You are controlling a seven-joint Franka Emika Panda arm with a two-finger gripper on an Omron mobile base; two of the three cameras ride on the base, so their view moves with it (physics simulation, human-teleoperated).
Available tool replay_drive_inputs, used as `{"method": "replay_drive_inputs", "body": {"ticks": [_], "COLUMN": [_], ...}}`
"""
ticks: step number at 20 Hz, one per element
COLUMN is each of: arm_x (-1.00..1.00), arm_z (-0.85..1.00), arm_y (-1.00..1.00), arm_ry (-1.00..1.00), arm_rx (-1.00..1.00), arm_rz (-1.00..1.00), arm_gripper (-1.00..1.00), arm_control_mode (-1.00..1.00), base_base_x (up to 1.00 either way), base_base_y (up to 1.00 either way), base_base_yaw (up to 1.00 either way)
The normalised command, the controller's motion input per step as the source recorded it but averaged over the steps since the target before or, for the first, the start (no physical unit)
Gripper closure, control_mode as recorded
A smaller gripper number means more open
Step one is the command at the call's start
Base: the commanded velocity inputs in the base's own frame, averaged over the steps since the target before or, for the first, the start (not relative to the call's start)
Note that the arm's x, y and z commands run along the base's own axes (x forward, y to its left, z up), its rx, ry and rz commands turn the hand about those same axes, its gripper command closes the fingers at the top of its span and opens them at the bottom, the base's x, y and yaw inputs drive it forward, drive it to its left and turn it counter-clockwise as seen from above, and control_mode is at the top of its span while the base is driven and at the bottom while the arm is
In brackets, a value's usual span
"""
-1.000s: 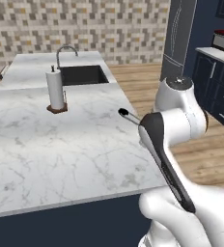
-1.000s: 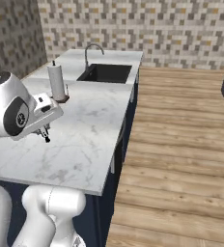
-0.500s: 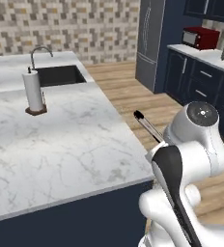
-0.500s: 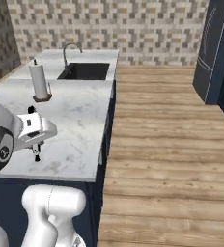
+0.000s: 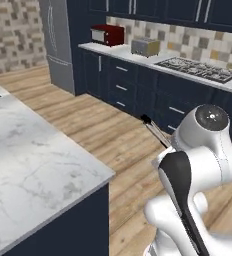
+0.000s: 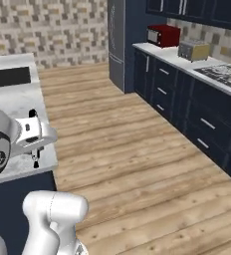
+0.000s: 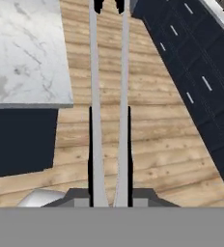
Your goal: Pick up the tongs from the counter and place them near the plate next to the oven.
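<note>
My gripper is clamped on the tongs, held over wooden floor beside the counter; their black tips are cut off at the hand view's top edge.

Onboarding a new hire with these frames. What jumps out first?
The tongs run straight up the middle of the hand view, clamped in the gripper over the wood floor. The white marble counter lies at the left of the left base view. Across the aisle, a red appliance and a toaster sit on the far navy run.
</note>
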Motion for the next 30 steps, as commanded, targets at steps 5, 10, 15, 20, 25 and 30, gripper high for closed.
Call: {"method": "replay_drive_inputs", "body": {"ticks": [5, 10, 15, 20, 25, 30], "arm_x": [0.00, 0.00, 0.00, 0.00, 0.00, 0.00], "arm_z": [0.00, 0.00, 0.00, 0.00, 0.00, 0.00], "arm_y": [0.00, 0.00, 0.00, 0.00, 0.00, 0.00], "arm_ry": [0.00, 0.00, 0.00, 0.00, 0.00, 0.00], "arm_rx": [0.00, 0.00, 0.00, 0.00, 0.00, 0.00], "arm_rz": [0.00, 0.00, 0.00, 0.00, 0.00, 0.00], "arm_gripper": [1.00, 1.00, 1.00, 1.00, 1.00, 1.00], "arm_control_mode": [1.00, 1.00, 1.00, 1.00, 1.00, 1.00], "base_base_x": [-0.17, 0.03, 0.27, 0.53, 0.71, 0.91], "base_base_y": [-0.02, -0.19, -0.50, -0.66, -0.69, -0.47], "base_base_yaw": [-0.67, -0.58, -0.43, -0.33, -0.29, -0.31]}}
